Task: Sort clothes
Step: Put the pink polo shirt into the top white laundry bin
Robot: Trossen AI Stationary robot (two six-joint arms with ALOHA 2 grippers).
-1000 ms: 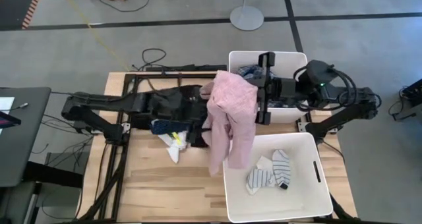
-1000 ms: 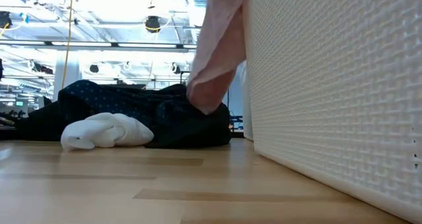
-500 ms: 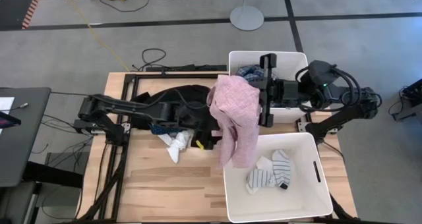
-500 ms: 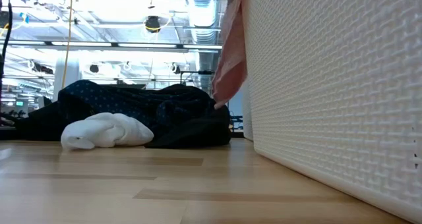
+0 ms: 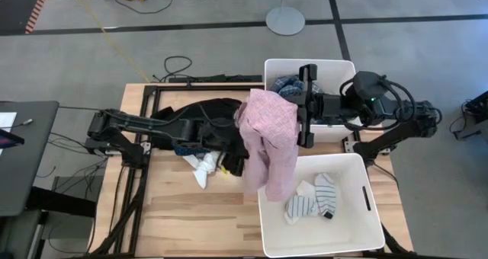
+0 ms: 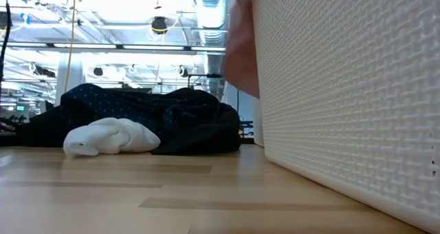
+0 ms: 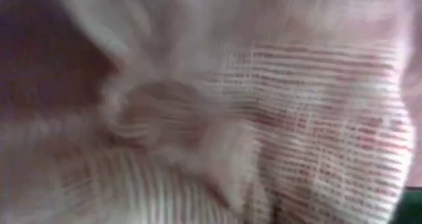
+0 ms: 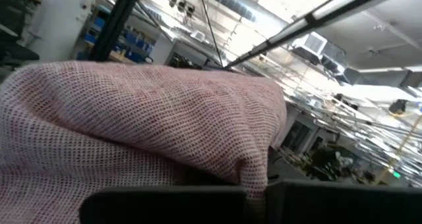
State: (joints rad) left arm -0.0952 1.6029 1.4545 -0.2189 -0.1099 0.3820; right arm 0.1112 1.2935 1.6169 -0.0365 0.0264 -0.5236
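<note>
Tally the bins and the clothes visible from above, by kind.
White bins: 2, far and near
Pink garment: 1
Dark garments in the heap: at least 2
Plaid shirt: 1
Socks: 3
Total: 9

Bright overhead strip lights (image 6: 117,49) flood the hall evenly, with soft shadows on the table (image 5: 191,213). Up close, the pink garment (image 7: 264,118) smears into heavy blur.

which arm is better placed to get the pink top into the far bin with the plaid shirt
Right, probably. The right gripper holds the pink garment up beside the far bin. The left gripper sits under the fabric near the dark pile.
</note>
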